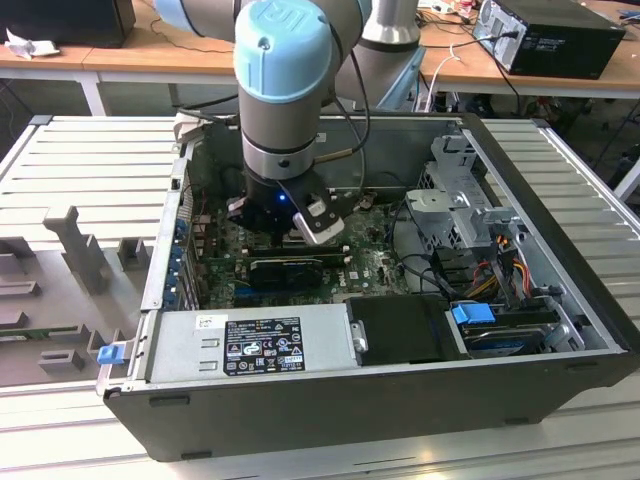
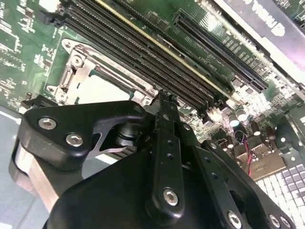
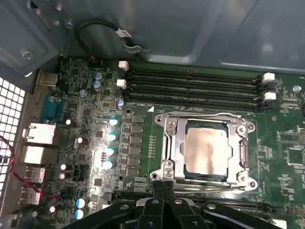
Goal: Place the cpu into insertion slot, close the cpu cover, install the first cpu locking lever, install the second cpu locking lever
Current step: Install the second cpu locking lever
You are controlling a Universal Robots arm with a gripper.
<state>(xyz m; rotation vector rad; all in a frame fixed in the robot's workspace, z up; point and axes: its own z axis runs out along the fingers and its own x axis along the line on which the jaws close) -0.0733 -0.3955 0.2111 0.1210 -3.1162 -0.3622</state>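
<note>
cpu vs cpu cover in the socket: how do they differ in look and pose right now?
Look: the cpu is a solid pale silver square; the cpu cover is a grey metal frame with a large square opening.
Pose: the cpu lies inside that opening, while the cpu cover lies flat around it over the insertion slot.
Size: the cpu cover is wider than the cpu.
Shared: both square, metallic, level with the board.

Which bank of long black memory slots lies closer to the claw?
The bank of memory slots beside the claw; the other bank of memory slots lies across the insertion slot.
</note>
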